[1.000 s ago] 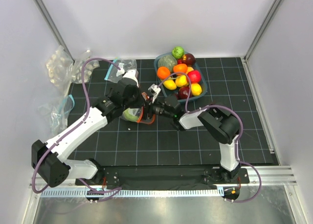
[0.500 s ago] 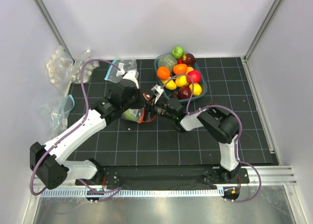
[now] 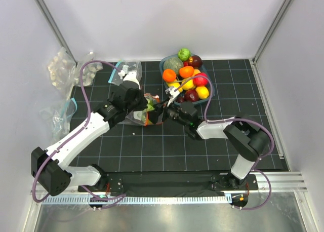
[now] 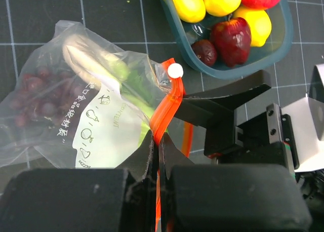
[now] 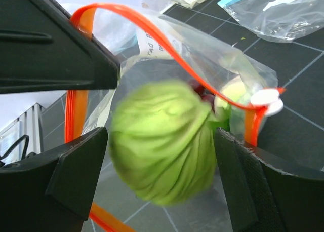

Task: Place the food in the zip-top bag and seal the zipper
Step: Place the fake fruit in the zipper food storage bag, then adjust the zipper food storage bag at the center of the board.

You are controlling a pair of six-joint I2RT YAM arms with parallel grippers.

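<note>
The zip-top bag [image 4: 101, 115] lies left of centre on the mat, with purple grapes [image 4: 35, 87] and a white oblong vegetable [image 4: 83, 52] inside. My left gripper [image 4: 159, 141] is shut on its orange-red zipper [image 4: 169, 103], holding the mouth up. My right gripper [image 5: 161, 133] faces that mouth, open. The green cabbage [image 5: 162, 146] sits blurred between its fingers [image 5: 76, 171], apart from the left one, under the zipper's arc [image 5: 152, 32]. From above, both grippers [image 3: 147, 109] [image 3: 161, 110] meet at the bag [image 3: 132, 116]. The remaining food fills a teal basket [image 3: 210, 92].
The basket [image 4: 238, 72] with lemons, apples and oranges stands just right of the bag. Clear bags with teal strips [image 3: 124, 70] [image 3: 63, 113] and crumpled plastic [image 3: 63, 67] lie at the back left. White walls close in both sides.
The right gripper's jaws have spread wide off the cabbage, which now looks loose at the bag's mouth. Its elbow swung out to the right. The left gripper kept its hold.
</note>
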